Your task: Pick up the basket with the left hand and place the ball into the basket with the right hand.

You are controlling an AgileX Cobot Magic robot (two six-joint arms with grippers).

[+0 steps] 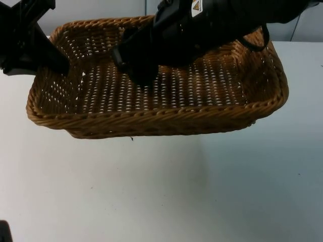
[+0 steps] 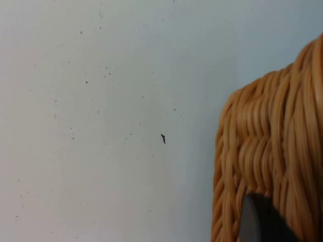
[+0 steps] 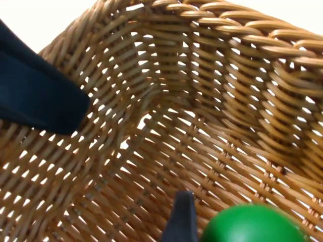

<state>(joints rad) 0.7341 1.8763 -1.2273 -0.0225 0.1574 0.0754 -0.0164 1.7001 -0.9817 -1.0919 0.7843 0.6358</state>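
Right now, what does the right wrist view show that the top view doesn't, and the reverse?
Right wrist view alone: the green ball beside the right gripper's fingertip, over the basket's woven floor. Top view alone: the whole basket lifted off the white table, with the right gripper reaching down inside it. Both: the basket's inside and the left gripper at the basket's left wall, dark against the weave.

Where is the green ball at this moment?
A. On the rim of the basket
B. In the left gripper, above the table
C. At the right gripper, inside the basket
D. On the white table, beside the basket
C: the right wrist view shows the green ball beside a fingertip of the right gripper, with the basket weave all around it.
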